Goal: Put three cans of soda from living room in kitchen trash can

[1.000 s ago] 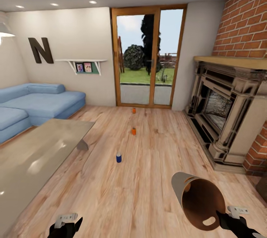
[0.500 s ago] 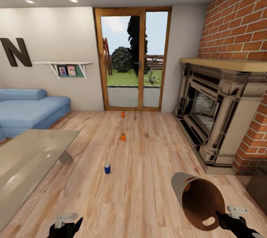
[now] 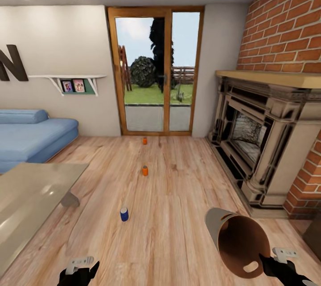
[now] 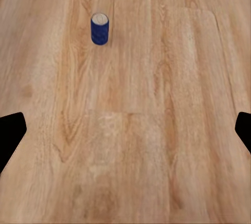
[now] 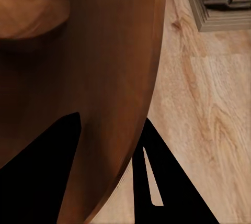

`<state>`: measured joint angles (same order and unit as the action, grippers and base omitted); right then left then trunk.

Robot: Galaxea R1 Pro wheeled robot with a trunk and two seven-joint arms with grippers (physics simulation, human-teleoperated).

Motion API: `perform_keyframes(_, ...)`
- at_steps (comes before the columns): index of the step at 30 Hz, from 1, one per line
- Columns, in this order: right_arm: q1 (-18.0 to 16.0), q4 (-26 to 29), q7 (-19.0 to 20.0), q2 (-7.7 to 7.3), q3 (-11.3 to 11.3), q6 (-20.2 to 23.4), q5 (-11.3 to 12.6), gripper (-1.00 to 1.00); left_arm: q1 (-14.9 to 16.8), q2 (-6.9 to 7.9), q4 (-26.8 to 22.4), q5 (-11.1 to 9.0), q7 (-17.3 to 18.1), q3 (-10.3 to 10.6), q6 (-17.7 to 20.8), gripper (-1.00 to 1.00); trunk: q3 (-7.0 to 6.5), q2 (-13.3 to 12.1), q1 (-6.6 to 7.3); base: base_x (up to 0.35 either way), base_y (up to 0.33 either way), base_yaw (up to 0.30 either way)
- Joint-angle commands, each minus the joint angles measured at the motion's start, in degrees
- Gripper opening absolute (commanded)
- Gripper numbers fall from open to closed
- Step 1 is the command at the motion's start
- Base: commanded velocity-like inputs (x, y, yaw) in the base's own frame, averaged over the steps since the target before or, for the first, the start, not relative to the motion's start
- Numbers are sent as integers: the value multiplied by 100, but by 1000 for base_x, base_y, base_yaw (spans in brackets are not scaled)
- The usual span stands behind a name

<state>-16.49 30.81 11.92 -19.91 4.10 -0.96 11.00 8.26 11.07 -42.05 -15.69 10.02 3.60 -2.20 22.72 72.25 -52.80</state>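
Note:
Three soda cans stand in a line on the wood floor: a blue can (image 3: 124, 214) nearest me, an orange can (image 3: 145, 170) farther on, and a second orange can (image 3: 144, 140) by the glass doors. The blue can (image 4: 100, 28) also appears in the left wrist view, ahead of my open left gripper (image 4: 125, 132). That left gripper (image 3: 79, 272) hangs low at the lower left with nothing in it. My right gripper (image 3: 267, 263) is shut on the rim of the trash can (image 3: 238, 241), which is tilted with its orange-brown inside (image 5: 78, 51) facing me.
A glass-topped coffee table (image 3: 31, 197) stands at the left, with a blue sofa (image 3: 31, 136) behind it. A stone fireplace (image 3: 263, 143) under brick fills the right side. Wood-framed glass doors (image 3: 154, 72) close the far wall.
The whole view has swung right and moved forward. The blue can now sits lower and closer. Both grippers and the held trash can keep their places in the picture.

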Motion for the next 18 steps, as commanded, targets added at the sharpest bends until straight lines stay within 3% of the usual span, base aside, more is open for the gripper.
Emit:
perform_keyframes(1,-4,13,4,1,7,0,26,-100,0,0,1,1,0,0,0,100,-1,0,0,322,73,0)
perform_keyframes(8,-4,13,4,7,-4,0,25,-100,0,0,4,-1,0,-3,0,100,-5,0,0,322,99,-14)
perform_keyframes(18,-4,-22,0,13,-13,0,25,-100,0,0,4,-4,4,-8,0,100,-66,0,0,322,110,-137)
